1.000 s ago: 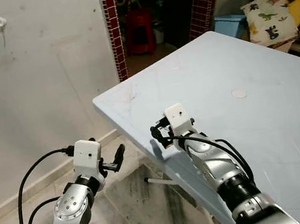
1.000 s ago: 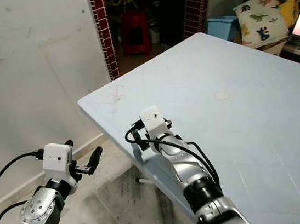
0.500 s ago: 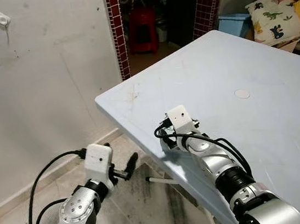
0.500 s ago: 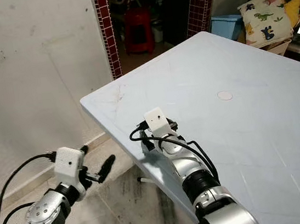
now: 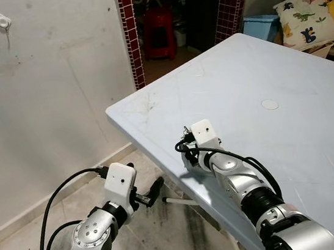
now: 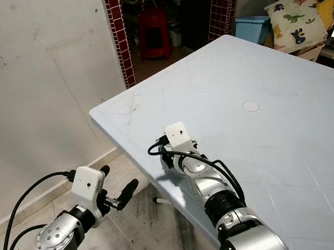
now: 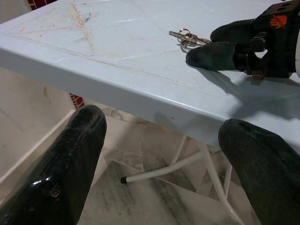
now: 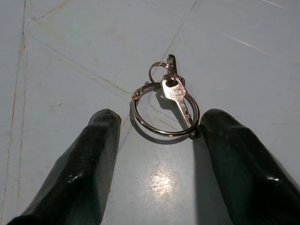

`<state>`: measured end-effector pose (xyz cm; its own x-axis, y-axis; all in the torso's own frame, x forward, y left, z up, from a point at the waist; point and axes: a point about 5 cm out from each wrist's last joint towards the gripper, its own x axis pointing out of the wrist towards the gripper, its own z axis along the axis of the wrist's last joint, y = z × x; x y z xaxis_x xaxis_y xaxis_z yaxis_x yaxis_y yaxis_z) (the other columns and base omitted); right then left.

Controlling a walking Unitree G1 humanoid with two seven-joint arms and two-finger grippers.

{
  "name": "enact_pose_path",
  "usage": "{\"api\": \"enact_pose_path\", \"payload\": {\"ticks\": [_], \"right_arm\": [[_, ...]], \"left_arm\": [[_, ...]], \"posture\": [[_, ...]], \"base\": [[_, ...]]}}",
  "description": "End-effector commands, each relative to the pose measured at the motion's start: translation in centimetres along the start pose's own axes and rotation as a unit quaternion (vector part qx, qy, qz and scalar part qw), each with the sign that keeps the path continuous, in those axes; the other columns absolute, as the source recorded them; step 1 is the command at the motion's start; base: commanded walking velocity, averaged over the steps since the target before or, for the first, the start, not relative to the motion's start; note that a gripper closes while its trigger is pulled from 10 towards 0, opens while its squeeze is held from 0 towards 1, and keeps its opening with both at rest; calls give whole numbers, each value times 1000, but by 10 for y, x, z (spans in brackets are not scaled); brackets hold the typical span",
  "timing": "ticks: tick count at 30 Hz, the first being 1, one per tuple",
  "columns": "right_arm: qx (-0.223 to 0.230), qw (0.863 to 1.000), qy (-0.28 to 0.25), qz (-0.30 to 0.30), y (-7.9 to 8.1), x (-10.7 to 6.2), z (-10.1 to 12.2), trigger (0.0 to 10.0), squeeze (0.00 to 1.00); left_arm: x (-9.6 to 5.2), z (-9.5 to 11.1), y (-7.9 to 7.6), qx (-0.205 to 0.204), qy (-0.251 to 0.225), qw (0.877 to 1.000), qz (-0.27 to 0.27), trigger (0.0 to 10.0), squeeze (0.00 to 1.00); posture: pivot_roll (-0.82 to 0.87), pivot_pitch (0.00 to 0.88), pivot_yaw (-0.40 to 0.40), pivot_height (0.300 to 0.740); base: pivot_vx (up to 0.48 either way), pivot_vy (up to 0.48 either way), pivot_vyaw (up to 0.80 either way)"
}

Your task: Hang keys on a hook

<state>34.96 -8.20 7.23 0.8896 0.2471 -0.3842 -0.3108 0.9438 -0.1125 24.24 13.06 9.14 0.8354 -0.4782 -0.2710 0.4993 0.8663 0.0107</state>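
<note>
A bunch of keys (image 8: pixel 166 105) on a large metal ring lies flat on the pale blue table (image 5: pixel 240 72), close to its near corner. My right gripper (image 8: pixel 160 123) rests low over the table, open, one finger on each side of the ring; one fingertip is at the ring's edge. From the left wrist view the keys (image 7: pixel 187 36) lie just beyond the right gripper's fingers (image 7: pixel 213 47). My left gripper (image 5: pixel 145 180) hangs open beside the table edge, over the floor. A white hook (image 5: pixel 1 23) sits high on the wall at the far left.
A red stool (image 5: pixel 159 27) stands in the dark doorway between tiled pillars. A blue box (image 5: pixel 262 26) and a dinosaur cushion (image 5: pixel 308 17) lie past the table's far side. A small round disc (image 5: pixel 269 104) is on the tabletop. White table legs (image 7: pixel 159 171) run beneath the edge.
My left arm has swung right and lower, toward the table's edge. The right gripper has shifted slightly right along the table. The head view shifted a little early on.
</note>
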Motion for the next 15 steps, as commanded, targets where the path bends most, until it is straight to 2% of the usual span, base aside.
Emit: {"api": "enact_pose_path", "payload": {"ticks": [1, 15], "right_arm": [[1, 1000, -5, 1, -1, 2, 5, 0, 0], [2, 1000, -11, 5, 2, 2, 4, 0, 0]], "left_arm": [[2, 1, 1, 10, 3, 1000, -1, 10000, 0], [2, 1, 1, 21, 2, 1000, -4, 10000, 0]], "posture": [[87, 0, 8, 740], [89, 0, 13, 740]], "base": [[0, 0, 0], [0, 0, 0]]}}
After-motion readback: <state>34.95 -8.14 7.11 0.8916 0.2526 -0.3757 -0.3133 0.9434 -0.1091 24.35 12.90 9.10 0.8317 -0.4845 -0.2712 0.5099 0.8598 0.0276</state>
